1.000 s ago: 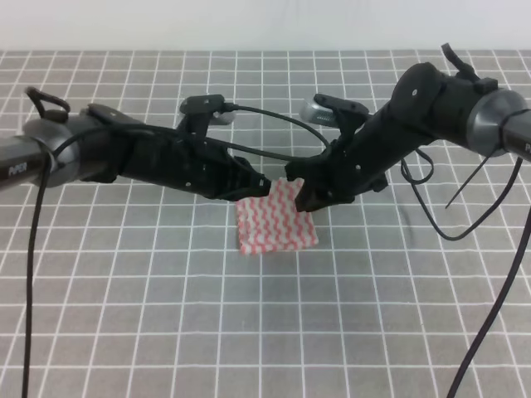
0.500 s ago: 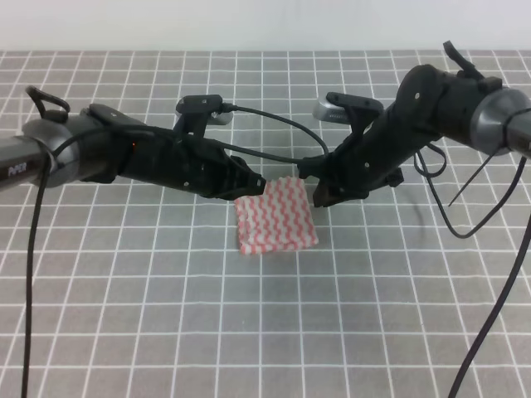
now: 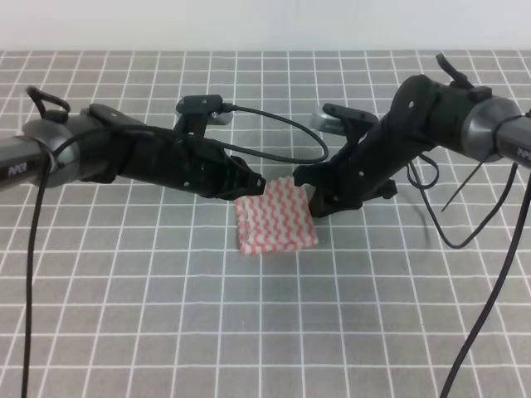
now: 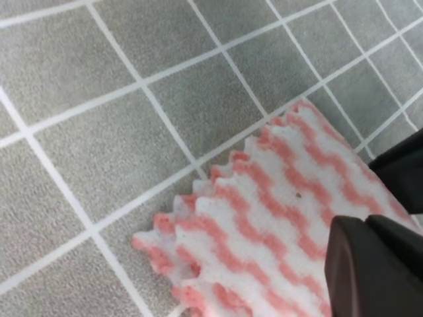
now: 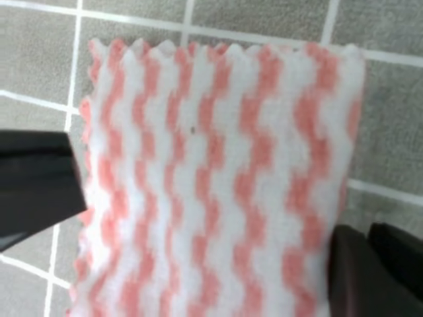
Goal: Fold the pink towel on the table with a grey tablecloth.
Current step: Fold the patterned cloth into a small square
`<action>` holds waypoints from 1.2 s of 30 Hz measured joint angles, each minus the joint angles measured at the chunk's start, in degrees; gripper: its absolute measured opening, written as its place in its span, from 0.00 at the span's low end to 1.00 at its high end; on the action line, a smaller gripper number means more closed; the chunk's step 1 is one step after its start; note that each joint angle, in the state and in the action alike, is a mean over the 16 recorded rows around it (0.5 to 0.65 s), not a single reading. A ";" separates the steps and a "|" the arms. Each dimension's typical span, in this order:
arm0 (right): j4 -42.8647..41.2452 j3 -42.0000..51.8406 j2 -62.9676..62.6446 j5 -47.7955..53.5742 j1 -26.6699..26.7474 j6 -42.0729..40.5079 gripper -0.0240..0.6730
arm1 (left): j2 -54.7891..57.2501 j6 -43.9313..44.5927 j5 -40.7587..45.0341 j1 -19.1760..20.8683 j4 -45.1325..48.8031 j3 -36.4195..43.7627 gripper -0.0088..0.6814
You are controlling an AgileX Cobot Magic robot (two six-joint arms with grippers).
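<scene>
The pink towel point(image 3: 275, 219) lies folded flat on the table with a grey tablecloth point(image 3: 249, 323), in the middle of the high view. My left gripper point(image 3: 255, 186) sits at the towel's far left corner. In the left wrist view its dark fingers point(image 4: 367, 228) are pressed together over the striped cloth point(image 4: 264, 211). My right gripper point(image 3: 315, 199) is low at the towel's far right corner. Seen from the right wrist, its fingers point(image 5: 367, 232) are also together beside the towel's folded edge point(image 5: 218, 172). Whether either pinches cloth is hidden.
Black cables loop from both arms above the table, one point(image 3: 282, 124) arching between the grippers and others point(image 3: 489, 315) hanging down at the right. The left gripper's finger point(image 5: 36, 181) shows at the left of the right wrist view. A white wall borders the table's far edge.
The right gripper let go of the lifted towel corner, drew back to the right, then came down again at the towel's far right corner. The towel now lies flat. The left arm stayed put.
</scene>
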 joint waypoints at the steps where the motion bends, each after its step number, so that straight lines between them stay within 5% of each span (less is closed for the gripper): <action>1: 0.22 0.00 0.02 0.04 0.11 -0.10 0.04 | -0.02 0.00 0.00 0.00 -0.04 0.00 0.01; 36: 2.01 -5.32 0.19 2.21 0.27 -1.70 0.03 | 2.28 -3.95 0.87 -3.01 7.70 0.00 0.01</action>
